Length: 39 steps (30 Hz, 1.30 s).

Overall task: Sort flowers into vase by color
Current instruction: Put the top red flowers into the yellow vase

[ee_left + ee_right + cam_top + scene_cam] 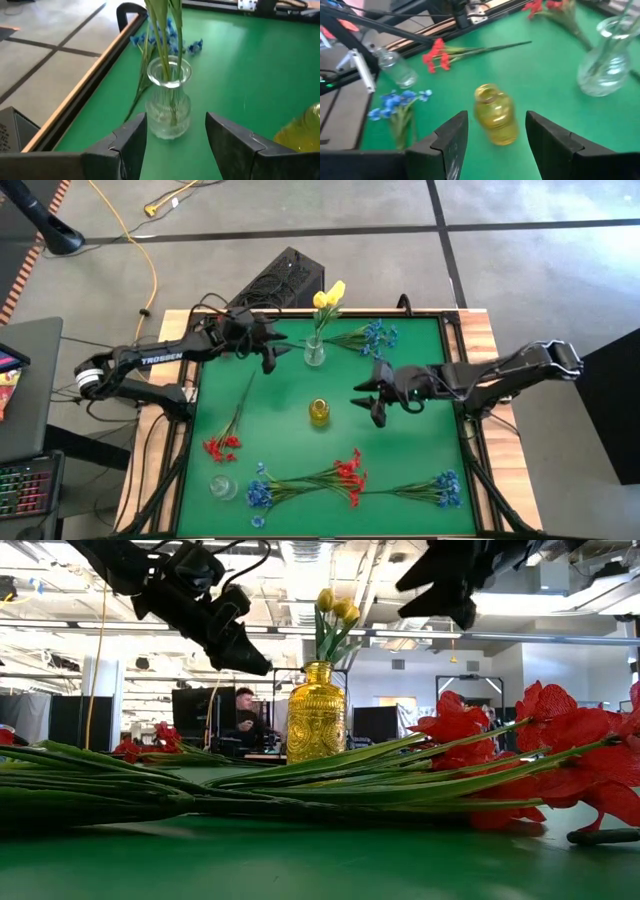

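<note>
Flowers lie scattered over the green table (420,410). From the left in the high view: a red spray (222,446) on a long thin stem near the left edge, with a small clear vase (222,486) just below it. A blue cluster (260,493) sits at the near edge, its stems running right into a red cluster (349,476); whether these are separate sprays laid together cannot be told.

The left gripper (272,352) hovers beside the clear glass vase (314,351), fingers half open and empty; its wrist view shows the vase (169,100) between the two fingers (131,145), apart from both. Yellow tulips (329,296) stand in that vase; the wrist view cuts off their heads, leaving only green stems.

A yellow glass vase (319,412) stands mid-table, empty. Behind it, a blue spray (372,335) lies near the far edge. The right gripper (368,402) hangs just right of the yellow vase, jaws half open, holding nothing. Another blue spray (441,488) lies at the near right.

The low view is partly blocked by stems and red blooms (480,730); a person (243,720) shows faintly in the room beyond.
</note>
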### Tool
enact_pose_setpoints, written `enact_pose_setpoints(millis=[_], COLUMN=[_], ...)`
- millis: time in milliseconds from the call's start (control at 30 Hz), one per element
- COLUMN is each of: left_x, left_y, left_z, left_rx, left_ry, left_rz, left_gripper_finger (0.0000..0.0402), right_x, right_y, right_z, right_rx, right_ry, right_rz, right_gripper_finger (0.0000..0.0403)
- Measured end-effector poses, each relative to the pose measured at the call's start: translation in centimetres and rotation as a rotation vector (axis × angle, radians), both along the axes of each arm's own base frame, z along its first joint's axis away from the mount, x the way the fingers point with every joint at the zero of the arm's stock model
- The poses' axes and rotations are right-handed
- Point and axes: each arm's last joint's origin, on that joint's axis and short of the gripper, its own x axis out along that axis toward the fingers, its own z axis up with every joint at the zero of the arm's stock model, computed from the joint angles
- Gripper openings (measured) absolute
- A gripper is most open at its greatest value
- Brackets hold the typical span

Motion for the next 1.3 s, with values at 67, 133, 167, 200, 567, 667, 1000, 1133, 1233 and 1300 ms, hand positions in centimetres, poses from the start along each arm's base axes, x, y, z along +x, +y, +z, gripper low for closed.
enact_pose_setpoints(millis=[67,133,167,200,567,667,1000,1133,1233,1300], left_x=[0.0,-0.1,-0.1,-0.1,-0.2,-0.2,-0.1,-0.1,-0.3,-0.4], left_y=[0.0,-0.1,-0.1,-0.1,-0.1,-0.1,-0.1,0.0,0.1,0.0], left_z=[-0.1,-0.2,-0.2,-0.2,-0.4,-0.4,-0.2,-0.2,-0.4,-0.7], left_rx=[-0.005,-0.003,-0.001,0.001,0.051,0.066,0.099,0.119,0.124,0.109], left_ry=[0.01,0.019,0.025,0.03,0.061,0.066,0.052,0.07,0.107,0.139], left_rz=[-0.001,-0.005,-0.007,-0.01,-0.044,-0.054,-0.063,-0.03,0.009,0.014], left_gripper_finger=[0.019,0.019,0.019,0.019,0.019,0.019,0.019,0.019,0.019,0.019], right_x=[-0.2,-0.4,-0.6,-0.7,-3.2,-3.5,-3.3,-3.0,-2.8,-2.7], right_y=[1.1,2.2,2.7,3.2,7.6,8.0,7.6,7.0,6.7,6.6], right_z=[0.0,0.0,0.0,0.0,-1.1,-1.2,-1.3,-1.3,-1.4,-1.4], right_rx=[0.015,0.026,0.034,0.045,0.169,0.16,-0.067,-0.064,-0.022,-0.001], right_ry=[-0.006,-0.013,-0.016,-0.018,0.105,0.12,0.139,0.143,0.159,0.167], right_rz=[-0.003,-0.009,-0.01,-0.008,0.03,0.049,0.201,0.187,0.229,0.254], right_gripper_finger=[0.0223,0.0223,0.0223,0.0223,0.0223,0.0223,0.0223,0.0223,0.0223,0.0223])
